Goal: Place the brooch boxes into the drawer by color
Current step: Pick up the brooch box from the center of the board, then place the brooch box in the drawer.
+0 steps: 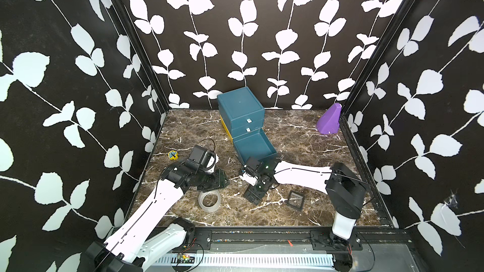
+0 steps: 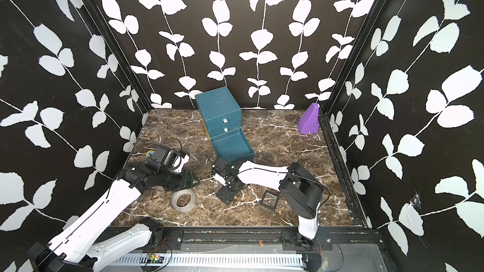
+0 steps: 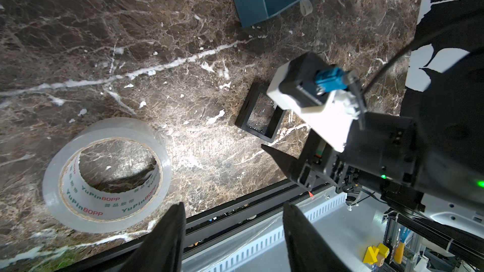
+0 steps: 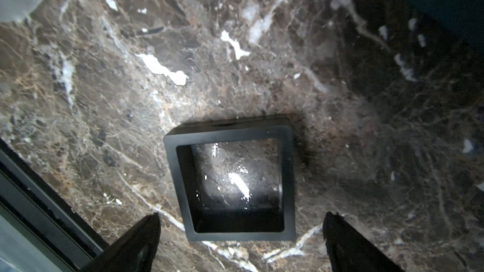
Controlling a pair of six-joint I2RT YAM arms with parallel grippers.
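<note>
Right wrist view — black brooch box (image 4: pixel 230 181) is lying flat on the surface (image 4: pixel 104 74), short of the open drawer (image 1: pixel 255 143). Right tool (image 4: pixel 242 214) is hanging wide, empty, flanking its near edge. Likely light, stiff, slick — take opposite frame rims.

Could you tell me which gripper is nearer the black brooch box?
Right: the right gripper is beside the black brooch box, jaws open; the left gripper is farther, near the tape roll.

Dim overall, bright glare patch on marble table (image 3: pixel 199 137), wrist-view corners blurred
</note>
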